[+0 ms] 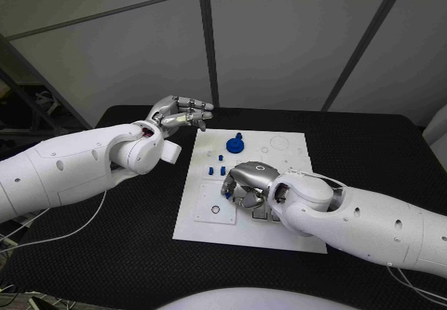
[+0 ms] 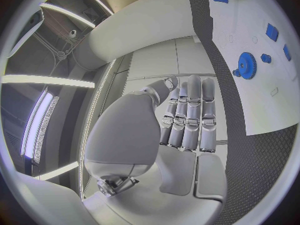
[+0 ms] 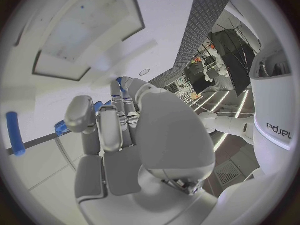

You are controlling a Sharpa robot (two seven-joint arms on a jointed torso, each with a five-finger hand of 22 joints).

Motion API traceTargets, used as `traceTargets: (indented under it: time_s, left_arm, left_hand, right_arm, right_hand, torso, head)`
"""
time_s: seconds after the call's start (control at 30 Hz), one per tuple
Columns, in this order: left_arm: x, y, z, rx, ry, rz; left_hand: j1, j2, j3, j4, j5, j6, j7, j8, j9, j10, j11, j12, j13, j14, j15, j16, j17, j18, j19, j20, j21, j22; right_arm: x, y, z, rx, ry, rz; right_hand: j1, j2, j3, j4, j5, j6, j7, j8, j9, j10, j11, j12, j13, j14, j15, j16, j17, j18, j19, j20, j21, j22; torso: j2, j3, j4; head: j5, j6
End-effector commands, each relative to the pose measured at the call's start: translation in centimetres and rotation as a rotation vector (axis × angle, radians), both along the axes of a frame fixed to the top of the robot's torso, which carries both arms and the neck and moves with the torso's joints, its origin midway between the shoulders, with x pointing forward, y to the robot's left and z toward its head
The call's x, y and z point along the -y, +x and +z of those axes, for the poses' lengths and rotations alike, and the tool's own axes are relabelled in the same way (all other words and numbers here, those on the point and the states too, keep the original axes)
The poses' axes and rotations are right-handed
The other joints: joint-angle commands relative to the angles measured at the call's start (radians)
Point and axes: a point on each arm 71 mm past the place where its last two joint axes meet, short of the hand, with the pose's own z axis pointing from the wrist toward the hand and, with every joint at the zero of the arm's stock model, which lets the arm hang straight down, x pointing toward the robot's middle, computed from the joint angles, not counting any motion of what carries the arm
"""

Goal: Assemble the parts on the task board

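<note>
Several small blue parts [image 1: 216, 170] and a blue gear [image 1: 236, 144] sit on the white task board [image 1: 210, 219] — right hand [image 1: 250, 186] curled low over it, grasp unclear — left hand [image 1: 183, 112] raised, fingers curled, empty

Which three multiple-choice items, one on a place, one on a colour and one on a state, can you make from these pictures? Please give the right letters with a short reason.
1. Where is the right hand?
A. Over the task board
B. Off the table
C. At the table's far left corner

2. What colour is the gear?
A. Red
B. Blue
C. Green

3. How is the left hand?
A. Gripping the gear
C. Pressing on the board
B. Held above the table's far edge, holding nothing, fingers together

Answers: 1 A, the head view shows it above the white plate. 2 B, it is blue in the head and left wrist views. 3 B, the left wrist view shows nothing between its fingers.
</note>
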Motion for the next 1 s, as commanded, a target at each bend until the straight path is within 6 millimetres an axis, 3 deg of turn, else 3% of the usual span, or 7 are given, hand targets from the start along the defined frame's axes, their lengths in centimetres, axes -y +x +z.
traceTargets:
  time_s: [0.03,0.23,0.53,0.73,0.87,1.0]
  left_arm:
    - [0.0,0.0,0.1,0.005,-0.004,-0.001]
    - [0.0,0.0,0.1,0.004,-0.004,-0.001]
    - [-0.2,0.0,0.1,0.001,-0.002,0.000]
    - [-0.3,0.1,0.1,-0.001,-0.001,0.002]
    - [-0.3,0.1,0.1,-0.002,-0.001,0.001]
    - [-0.4,0.0,0.1,-0.003,-0.001,0.001]
  left_hand:
    - [-0.002,0.010,-0.006,0.001,0.001,-0.002,0.002,0.001,-0.001,-0.007,0.003,0.004,0.000,-0.001,0.004,-0.002,-0.001,-0.011,-0.006,0.000,-0.006,-0.001]
    - [-0.002,0.010,-0.006,0.001,0.001,-0.002,0.002,0.001,-0.001,-0.007,0.003,0.004,0.000,-0.001,0.004,-0.002,-0.001,-0.011,-0.006,0.000,-0.006,-0.001]
    - [-0.002,0.010,-0.007,0.001,0.001,-0.003,0.003,0.001,-0.001,-0.008,0.003,0.004,0.000,-0.001,0.004,-0.003,-0.001,-0.011,-0.006,0.000,-0.007,-0.001]
    - [-0.002,0.010,-0.007,0.001,0.001,-0.003,0.003,0.001,-0.001,-0.008,0.003,0.004,0.000,-0.001,0.004,-0.003,-0.001,-0.011,-0.006,0.000,-0.007,-0.001]
    - [-0.002,0.010,-0.007,0.001,0.001,-0.003,0.003,0.001,-0.001,-0.008,0.003,0.004,0.000,-0.001,0.004,-0.003,-0.001,-0.011,-0.006,0.000,-0.007,-0.001]
    - [-0.002,0.010,-0.007,0.001,0.001,-0.003,0.003,0.000,-0.001,-0.009,0.003,0.004,0.000,-0.001,0.004,-0.003,-0.002,-0.011,-0.006,0.001,-0.007,-0.001]
  right_arm:
    - [0.3,0.1,-0.2,0.013,0.001,-0.016]
    - [0.7,0.1,0.2,0.047,0.047,-0.033]
    - [1.9,-0.7,1.1,0.093,0.126,-0.042]
    - [4.3,-0.8,2.3,0.105,0.143,-0.083]
    - [6.4,0.4,3.8,0.102,0.124,-0.144]
    - [8.6,1.8,4.7,0.105,0.072,-0.202]
  right_hand:
    - [-0.015,-0.012,-0.009,-0.002,0.005,-0.035,0.011,-0.021,-0.004,-0.055,0.017,-0.022,-0.015,0.038,0.015,-0.002,-0.009,-0.005,-0.020,0.014,-0.020,-0.025]
    - [-0.022,-0.020,-0.025,-0.014,0.003,-0.079,0.018,-0.035,-0.003,-0.121,0.030,-0.017,-0.015,0.019,0.027,-0.017,-0.038,0.006,-0.061,0.030,-0.054,-0.071]
    - [-0.022,-0.020,-0.031,-0.020,0.005,-0.087,0.016,-0.034,-0.002,-0.129,0.029,-0.005,-0.012,0.018,0.027,-0.014,-0.037,0.007,-0.061,0.032,-0.054,-0.070]
    - [-0.025,-0.018,-0.037,-0.021,0.008,-0.083,0.011,-0.029,0.001,-0.126,0.026,0.010,-0.010,0.018,0.025,-0.011,-0.036,0.007,-0.059,0.032,-0.052,-0.068]
    - [-0.031,-0.019,-0.044,-0.019,0.004,-0.082,0.007,-0.029,0.001,-0.125,0.023,0.020,-0.009,0.018,0.023,-0.010,-0.036,0.007,-0.059,0.030,-0.052,-0.068]
    - [-0.037,-0.023,-0.077,-0.019,-0.009,-0.100,-0.003,-0.032,0.000,-0.171,0.026,0.031,-0.013,-0.002,0.026,-0.036,-0.078,0.018,-0.102,0.032,-0.093,-0.122]
  torso:
    - [-0.001,0.0003,-0.0012]
    - [0.000,0.0011,-0.0007]
    - [-0.001,0.0016,-0.0011]
    - [-0.002,0.0001,-0.0024]
    - [-0.001,0.0011,-0.0026]
    - [-0.002,-0.0001,-0.0024]
  head:
    - [0.000,0.001]
    - [-0.001,0.004]
    - [-0.001,0.008]
    - [-0.008,0.015]
    - [-0.016,0.022]
    - [-0.022,0.028]
